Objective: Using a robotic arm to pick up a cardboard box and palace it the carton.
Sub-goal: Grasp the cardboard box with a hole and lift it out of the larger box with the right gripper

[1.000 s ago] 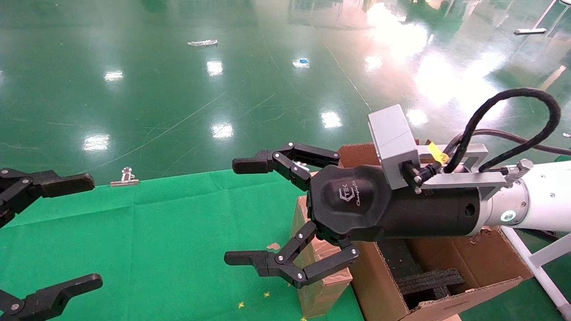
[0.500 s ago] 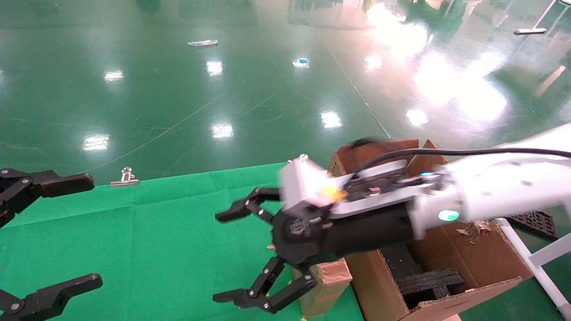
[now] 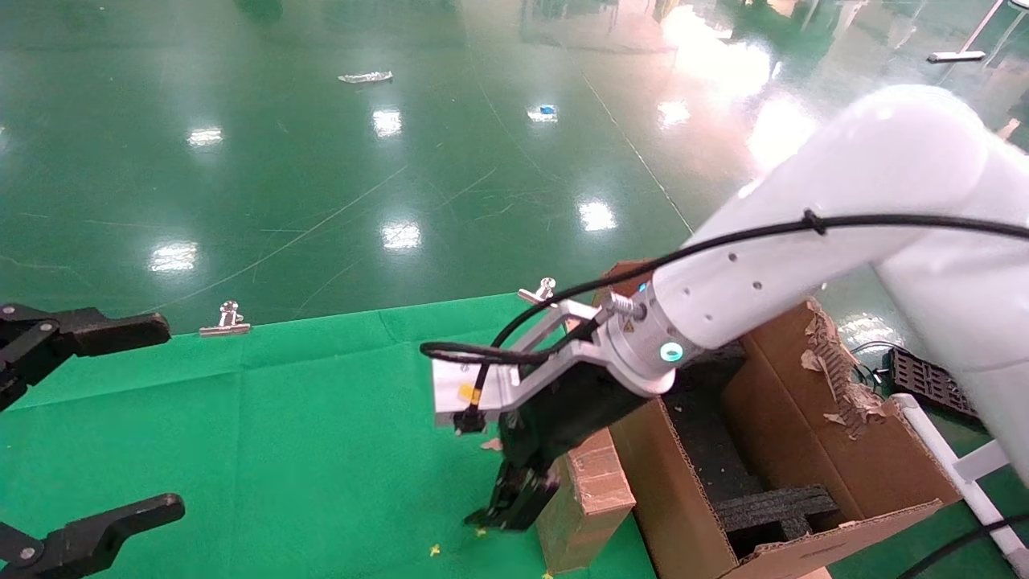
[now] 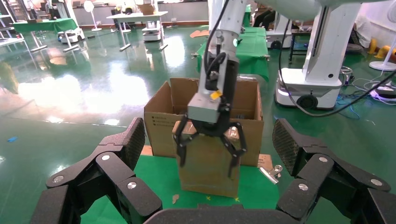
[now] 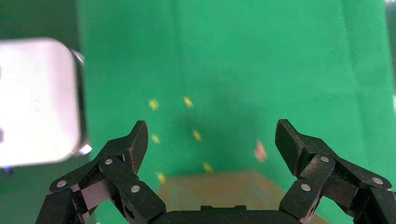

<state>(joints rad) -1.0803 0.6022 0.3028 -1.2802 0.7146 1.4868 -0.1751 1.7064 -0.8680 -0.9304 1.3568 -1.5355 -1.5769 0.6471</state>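
Right gripper (image 4: 207,145) spread—beside cardboard box (image 4: 208,163).

The head camera looks down across the green cloth-covered table (image 3: 241,434); the left wrist camera faces the small brown cardboard box (image 4: 208,163) from afar; the right wrist camera looks down close beside it (image 5: 224,191).

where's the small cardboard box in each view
Head view: cardboard box stands low centre, against the carton, right gripper beside it.
Left wrist view: centre, behind that gripper.
Right wrist view: at the bottom edge.
Shared landmark: green cloth.
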